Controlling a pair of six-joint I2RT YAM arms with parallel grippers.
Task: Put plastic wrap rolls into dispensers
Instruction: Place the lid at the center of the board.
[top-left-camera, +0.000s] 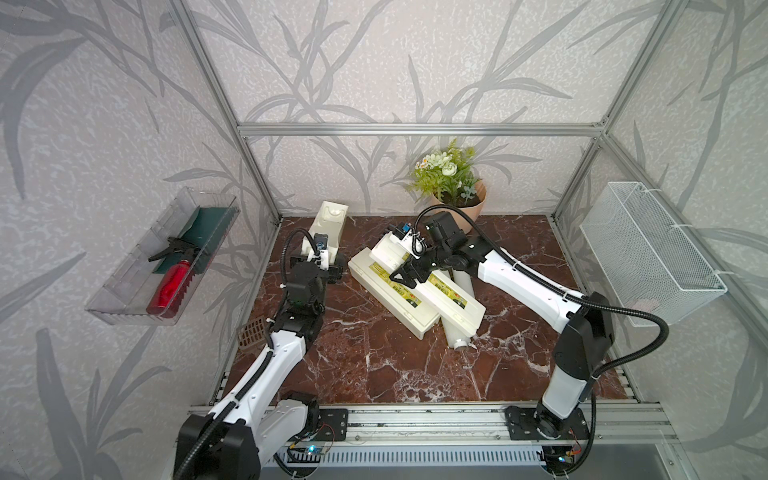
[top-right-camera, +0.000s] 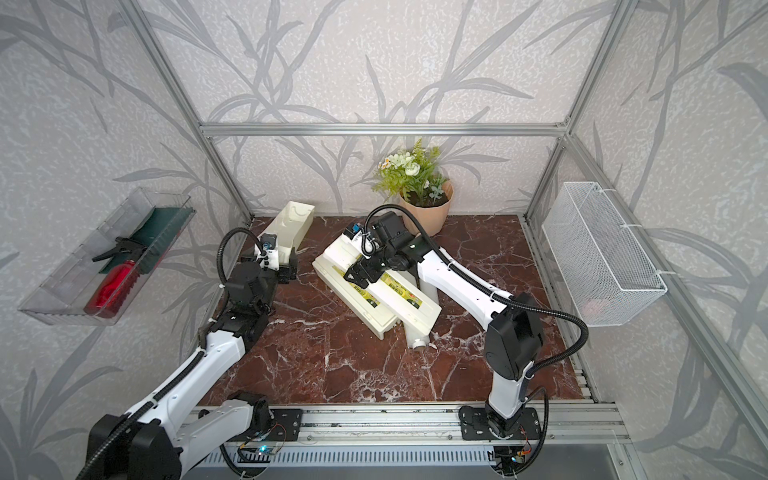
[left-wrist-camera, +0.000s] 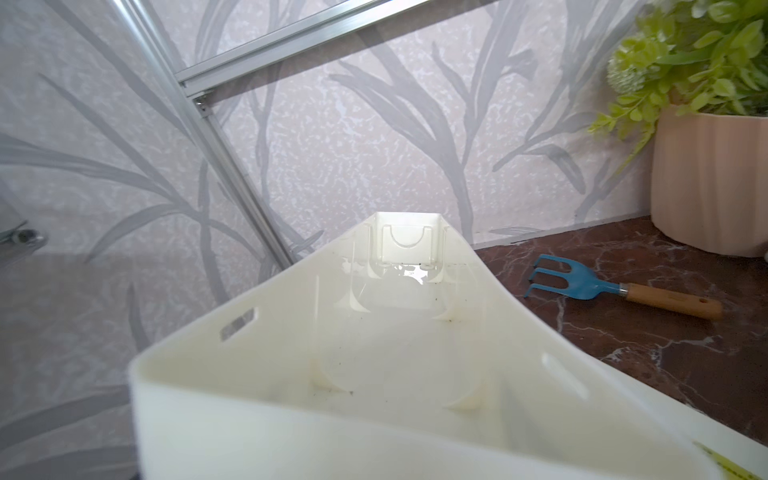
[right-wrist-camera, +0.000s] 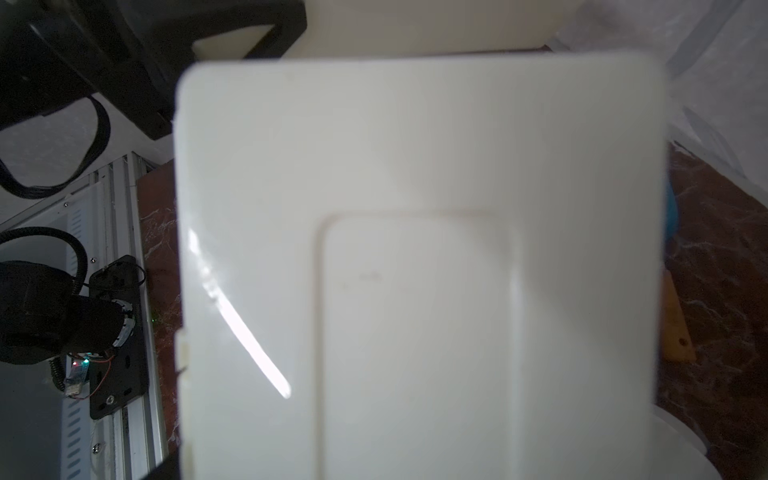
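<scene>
Back-left dispenser (left-wrist-camera: 249, 415) uncovered, empty; left gripper (top-left-camera: 332, 268) at its near end. Right gripper (top-left-camera: 403, 278) on labelled centre dispenser (top-left-camera: 461, 309), with a roll (top-left-camera: 455, 332) lying beneath it, outside. Both jaws wide, clamping.

Back left, held above bench (top-left-camera: 353, 365), open dispenser (top-left-camera: 328, 222). Mid-bench, two long boxes (top-left-camera: 392, 297) side by side, right-hand one held above roll (top-left-camera: 454, 332). Behind them at back wall, plant pot (top-left-camera: 473, 212). Between dispenser and pot, hand fork (left-wrist-camera: 582, 282). On right wall, basket (top-left-camera: 648, 249); on left wall, tray (top-left-camera: 124, 286).
</scene>
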